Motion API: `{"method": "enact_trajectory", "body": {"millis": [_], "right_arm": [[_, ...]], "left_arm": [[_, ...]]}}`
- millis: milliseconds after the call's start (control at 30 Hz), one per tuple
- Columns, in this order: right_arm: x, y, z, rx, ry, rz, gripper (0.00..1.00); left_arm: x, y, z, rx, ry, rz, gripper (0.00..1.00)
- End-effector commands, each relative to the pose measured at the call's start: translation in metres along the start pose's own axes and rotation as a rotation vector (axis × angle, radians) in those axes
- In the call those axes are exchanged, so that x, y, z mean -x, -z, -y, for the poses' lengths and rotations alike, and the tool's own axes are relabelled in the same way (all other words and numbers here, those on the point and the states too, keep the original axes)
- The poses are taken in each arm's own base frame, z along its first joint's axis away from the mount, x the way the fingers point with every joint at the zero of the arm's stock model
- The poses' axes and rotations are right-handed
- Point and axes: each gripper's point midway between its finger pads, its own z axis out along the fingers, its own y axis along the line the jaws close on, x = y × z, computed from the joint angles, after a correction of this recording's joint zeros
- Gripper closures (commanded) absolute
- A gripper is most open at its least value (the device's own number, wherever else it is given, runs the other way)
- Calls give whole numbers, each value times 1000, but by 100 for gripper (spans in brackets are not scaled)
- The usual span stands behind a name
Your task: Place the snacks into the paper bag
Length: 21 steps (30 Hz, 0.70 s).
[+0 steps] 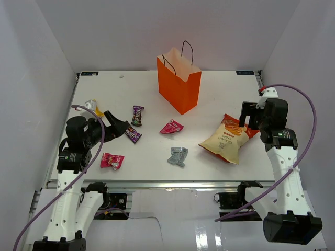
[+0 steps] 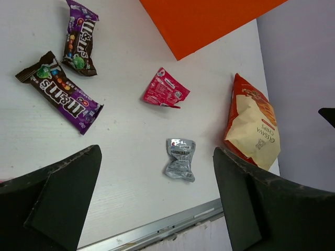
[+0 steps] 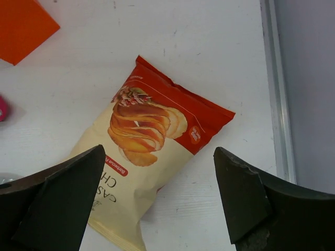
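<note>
The orange paper bag (image 1: 179, 83) stands upright at the back middle, and its wall shows in the left wrist view (image 2: 209, 21). The cream-and-orange chip bag (image 1: 229, 138) lies flat at the right (image 3: 152, 141). Two purple packets (image 1: 137, 115) (image 1: 133, 136), two pink packets (image 1: 171, 127) (image 1: 112, 160), a silver packet (image 1: 178, 156) and a yellowish packet (image 1: 91, 106) lie loose on the table. My left gripper (image 1: 119, 127) (image 2: 157, 157) is open and empty, next to the purple packets. My right gripper (image 1: 250, 117) (image 3: 159, 157) is open and empty above the chip bag.
White walls close in the table (image 1: 220, 94) on the left, back and right. A metal rail (image 1: 172, 184) runs along the near edge. In the left wrist view the silver packet (image 2: 180, 159) lies near that edge, with a pink packet (image 2: 165, 90) behind it.
</note>
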Motion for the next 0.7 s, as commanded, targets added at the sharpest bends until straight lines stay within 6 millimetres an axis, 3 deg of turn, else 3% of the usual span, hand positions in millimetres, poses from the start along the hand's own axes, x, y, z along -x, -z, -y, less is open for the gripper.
{"method": "enact_trajectory", "body": {"millis": [0,100,133,167,200,233,367,467,600,667], "right_arm": [[20,11,-21,114,-31,73,10],[25,16,-38,231,96,154,10],[24,26,-62,384,186,188,10],[22,30,-72,466,347,227,10],[10,41,-92,611,403,226,10],[7,45,-97,652,437,227,10],[-21,48,-108,780,556,139,10],[-44,36,-109,785,565,-2,10],[-72,14,-107,713,605,-213,10],[-72,10,-116,665,616,-248,10]], "left_arm": [[-10,5,2,-15,14,-31,2],[-16,7,-1,-4,16,-39,2],[-18,8,-3,2,19,-42,2],[-19,9,-3,1,17,-40,2],[-21,10,-4,4,20,-43,2],[-22,10,-4,3,23,-45,2],[-24,12,-5,6,32,-40,2],[-24,12,-5,8,38,-35,2],[-26,11,-7,16,62,-38,2],[-27,10,-9,22,80,-42,2]]}}
